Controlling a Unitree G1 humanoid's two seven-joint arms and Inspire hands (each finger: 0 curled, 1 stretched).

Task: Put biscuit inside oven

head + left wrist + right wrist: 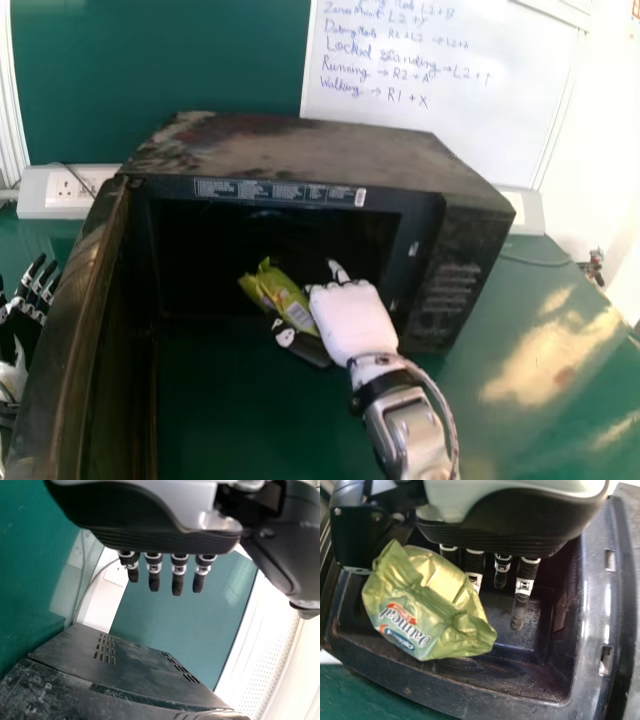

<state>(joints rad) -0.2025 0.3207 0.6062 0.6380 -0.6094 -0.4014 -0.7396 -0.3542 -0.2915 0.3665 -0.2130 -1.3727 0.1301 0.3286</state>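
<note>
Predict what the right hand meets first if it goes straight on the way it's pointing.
Probably the oven's inner back wall: the right hand points into the open cavity, biscuit packet at its thumb side. Depth is unclear, so the packet might touch something first.

Green table (480,385), black oven (465,270) on top

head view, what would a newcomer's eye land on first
Most likely the shiny green biscuit packet, pinched in the right hand at the mouth of the oven. After that, perhaps the bulky dark oven itself, its door swung open on the robot's left.
</note>
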